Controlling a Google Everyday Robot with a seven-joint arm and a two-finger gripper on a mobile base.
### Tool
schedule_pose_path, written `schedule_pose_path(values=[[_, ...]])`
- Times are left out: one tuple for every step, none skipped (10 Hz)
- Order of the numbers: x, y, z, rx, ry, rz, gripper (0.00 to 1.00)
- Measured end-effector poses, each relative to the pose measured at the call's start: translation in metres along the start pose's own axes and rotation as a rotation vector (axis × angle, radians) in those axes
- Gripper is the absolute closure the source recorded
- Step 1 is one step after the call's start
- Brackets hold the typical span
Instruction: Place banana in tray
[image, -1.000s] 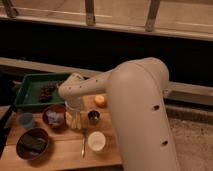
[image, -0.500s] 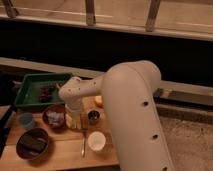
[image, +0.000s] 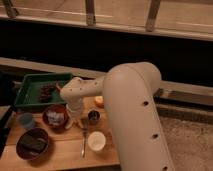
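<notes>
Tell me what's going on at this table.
A one-armed robot is meant to put the banana in the green tray. Its end effector is down over the wooden table, between the brown bowl and the small metal cup, close to the tray. The pale banana seems to be at its tip, not yet in the tray.

The gripper (image: 75, 118), low beside the round brown bowl (image: 45, 115), covered most of the slim pale cream-yellow banana (image: 78, 123), while the bulky white arm (image: 130, 110) hid part of the round orange fruit (image: 99, 102), and the dark contents of the rectangular dark-green plastic tray (image: 35, 77) were unidentifiable.
</notes>
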Motion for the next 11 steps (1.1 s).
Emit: schedule_pose_path(values=[[0.001,-0.003,-0.008,0.015,-0.006,0.006,0.98],[0.001,-0.007,-0.019,0.036,-0.017,0.011,1.00],[0.000,-0.011,-0.034,0.061,-0.031,0.017,1.00],[-0.001,-0.014,-0.048,0.085,-0.042,0.024,1.00],[-0.004,-0.021,-0.067,0.116,-0.059,0.032,1.00],[-0.008,-0.029,-0.090,0.155,-0.077,0.041,1.00],[-0.015,-0.033,-0.112,0.189,-0.096,0.042,1.00],[-0.027,-0.036,-0.132,0.220,-0.117,0.037,1.00],[-0.043,-0.036,-0.147,0.241,-0.139,0.029,1.00],[-0.062,-0.034,-0.156,0.252,-0.161,0.015,1.00],[-0.085,-0.028,-0.162,0.251,-0.194,-0.008,1.00]])
